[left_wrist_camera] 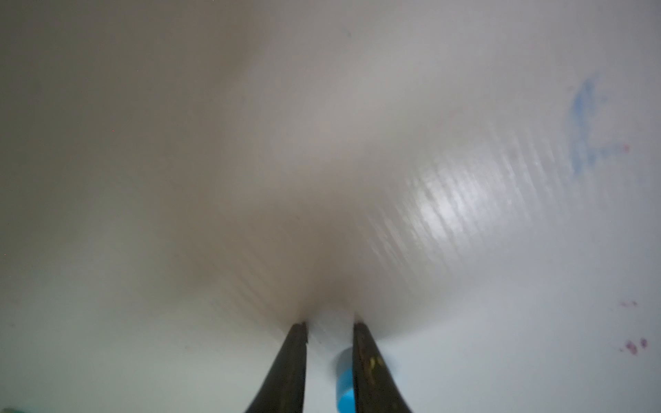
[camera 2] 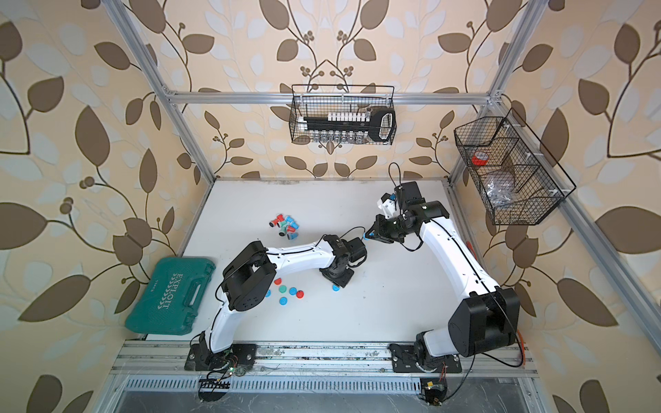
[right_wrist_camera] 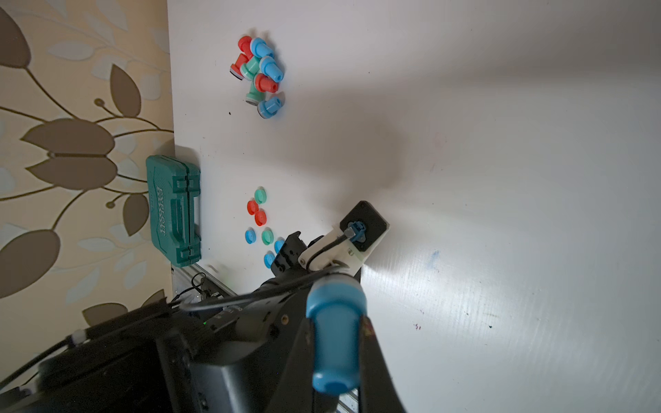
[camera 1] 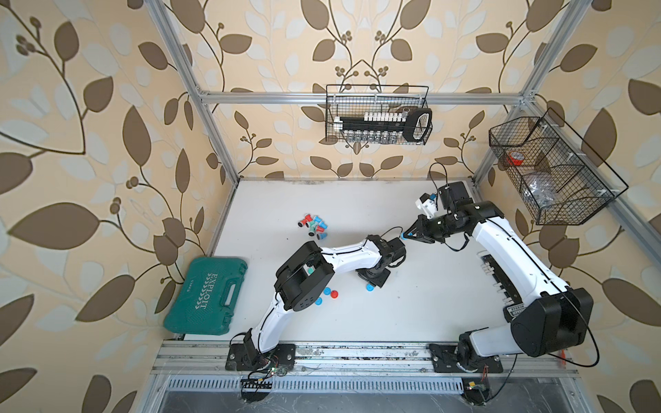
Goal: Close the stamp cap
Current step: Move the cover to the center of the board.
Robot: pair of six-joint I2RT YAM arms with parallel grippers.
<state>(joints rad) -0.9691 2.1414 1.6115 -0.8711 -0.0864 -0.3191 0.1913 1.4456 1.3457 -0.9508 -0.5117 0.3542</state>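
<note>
Right fingers [right_wrist_camera: 375, 368] are clamped across the barrel of the blue stamp [right_wrist_camera: 336, 321], low centre in the right wrist view. Left fingers [left_wrist_camera: 289, 368] stand nearly together on the table [camera 1: 411, 307], clamped on nothing visible. A loose blue cap [camera 1: 369, 287] lies just beside them, below frame centre. Both parts look like light, rigid, smooth plastic. Recommend gripping the cap by its rim, open face clear.
</note>
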